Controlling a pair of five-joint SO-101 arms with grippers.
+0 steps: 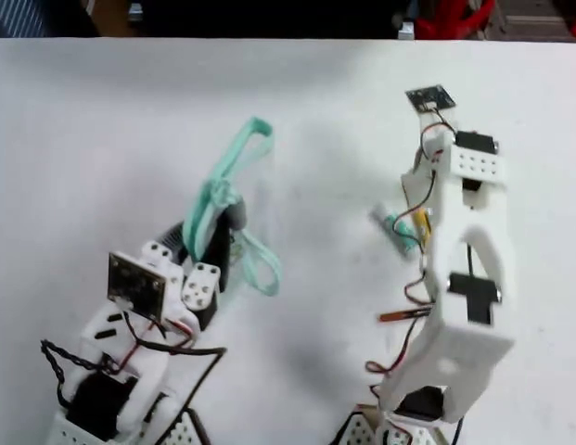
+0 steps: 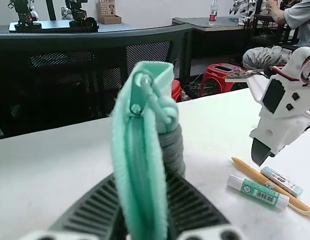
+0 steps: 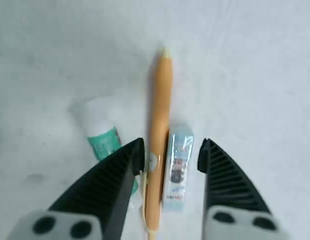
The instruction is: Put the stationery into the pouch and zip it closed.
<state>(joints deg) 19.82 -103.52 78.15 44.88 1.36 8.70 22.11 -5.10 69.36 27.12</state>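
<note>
pouch (image 2: 140, 165), mint green fabric, stands on edge in the left gripper (image 2: 142, 192), whose jaws are clamped on its lower part, with the zip pull (image 2: 142, 82) uppermost. judged soft and light, prone to sag and fold. it is best held near the zip end so the mouth stays taut.

stationery lies on the white table (image 1: 102, 120), well apart from the pouch: an orange pen (image 3: 159, 115), a blue-wrapped eraser (image 3: 177, 167) touching it, and a glue stick (image 3: 102, 135) just beside. all three are judged light and rigid. the pen and glue stick are round and may roll, so the pen is best taken across its mid-barrel.

right gripper (image 3: 172, 145) hangs over them with jaws spread, straddling pen and eraser and holding nothing.

right wrist view gives the jaw alignment over the items, which the high view hides under the arm. left wrist view gives the zip pull and a grey item (image 2: 172, 145) behind the pouch. whether the zip is open cannot be told.
</note>
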